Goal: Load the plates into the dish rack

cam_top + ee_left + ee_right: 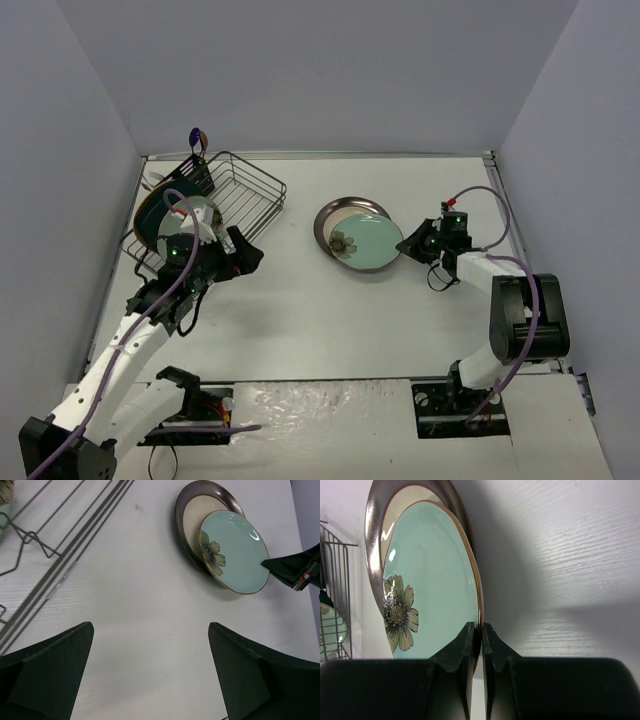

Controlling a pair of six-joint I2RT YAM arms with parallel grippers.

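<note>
A pale green plate with a flower (365, 243) lies tilted on a beige, dark-rimmed plate (338, 213) at the middle of the table. My right gripper (481, 630) is shut on the green plate's (430, 575) right rim, one finger above it and one below. The black wire dish rack (252, 195) stands at the far left, with plates (188, 216) upright in its left end. My left gripper (240, 255) hangs just in front of the rack, open wide over bare table (150, 630), holding nothing.
A black cutlery basket (195, 177) sits at the rack's far corner. The rack's wires (60, 555) run along the left of the left wrist view. Grey walls enclose the white table on three sides.
</note>
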